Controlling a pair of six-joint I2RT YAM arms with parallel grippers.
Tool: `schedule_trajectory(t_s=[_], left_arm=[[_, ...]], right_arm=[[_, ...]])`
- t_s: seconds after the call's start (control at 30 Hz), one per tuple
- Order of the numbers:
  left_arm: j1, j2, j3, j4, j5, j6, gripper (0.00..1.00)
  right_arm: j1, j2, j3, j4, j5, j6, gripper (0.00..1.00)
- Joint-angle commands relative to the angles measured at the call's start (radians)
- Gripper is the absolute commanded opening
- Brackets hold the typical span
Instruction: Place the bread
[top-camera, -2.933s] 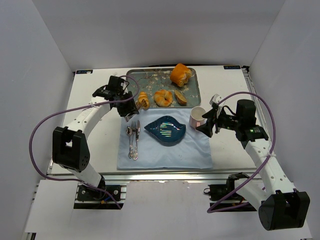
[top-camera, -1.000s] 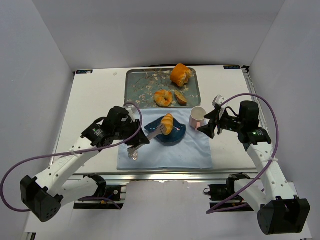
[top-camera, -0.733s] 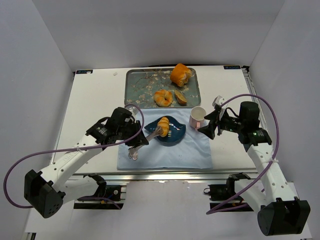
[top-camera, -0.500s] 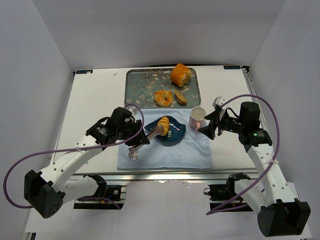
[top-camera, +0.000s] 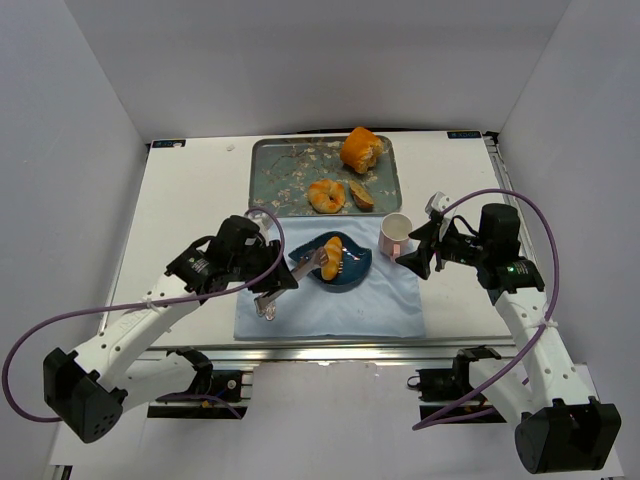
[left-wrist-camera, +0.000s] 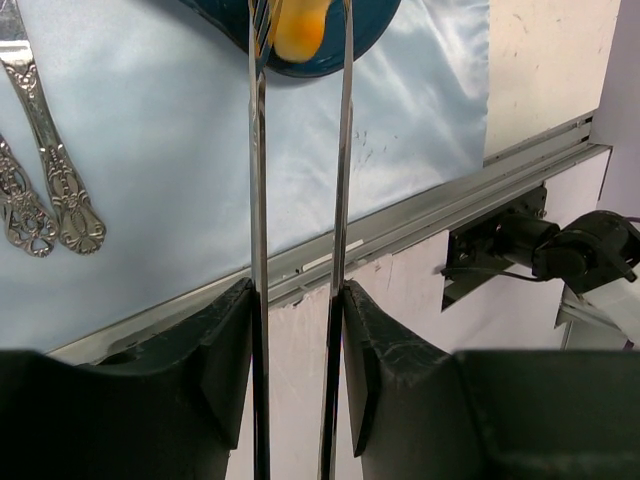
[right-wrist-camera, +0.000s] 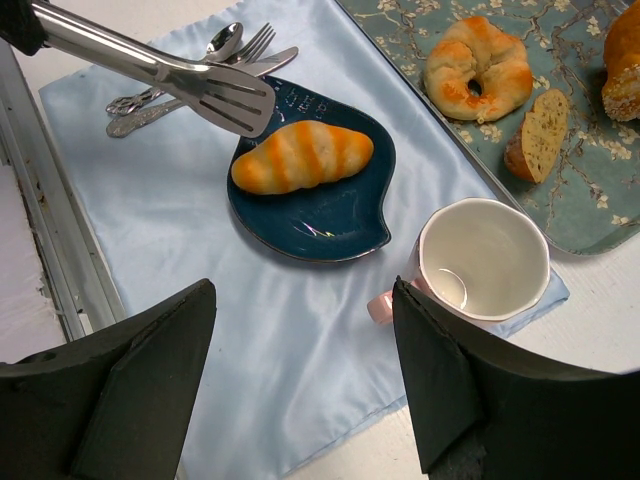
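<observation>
Having left the tongs (right-wrist-camera: 215, 95), bread (right-wrist-camera: 302, 157) lies on plate (right-wrist-camera: 335, 228).

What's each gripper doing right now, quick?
Left gripper: shut on the tongs; the bread roll lies on the blue plate.
Right gripper: open, holding nothing.

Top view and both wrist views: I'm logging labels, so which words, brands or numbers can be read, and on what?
None can be read. Two small stickers at the table's far edge are too small to read; the tray bears only a flower pattern.
</observation>
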Motion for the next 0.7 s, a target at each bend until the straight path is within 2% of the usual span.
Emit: schedule_trajectory(t_s=[0.0, 0.13, 0.17, 0.27, 0.4, 0.5, 0.67], left_arm=[[-0.002, -0.032, 0.016, -0.031, 0.009, 0.014, 0.48], [-0.002, -0.033, 0.05, -0.056, -0.005, 0.021, 0.46], [-0.002, -0.035, 0.062, -0.032, -0.008, 0.006, 0.41], [-0.002, -0.005, 0.11, 0.063, 0.0, -0.034, 0.33], [-0.002, 0.09, 0.168, 0.215, 0.023, -0.083, 0.26], [-0.001, 0.205, 0.19, 0.347, 0.032, -0.149, 0.25], [-0.001, 0.413, 0.309, 0.384, -0.002, -0.204, 0.32]], right_arm=[[-0.005, -0.015, 0.031, -0.004, -0.016, -0.012, 0.76], [-0.005, -0.019, 0.029, -0.001, -0.016, -0.012, 0.76], [-0.005, -0.019, 0.028, -0.001, -0.016, -0.01, 0.76], [-0.005, -0.02, 0.025, 0.003, -0.016, -0.007, 0.76], [-0.004, -0.016, 0.022, 0.009, -0.019, -0.004, 0.76], [-0.005, -0.019, 0.02, 0.014, -0.019, -0.004, 0.76], [-0.007, -0.031, 0.006, 0.02, -0.016, -0.004, 0.76]])
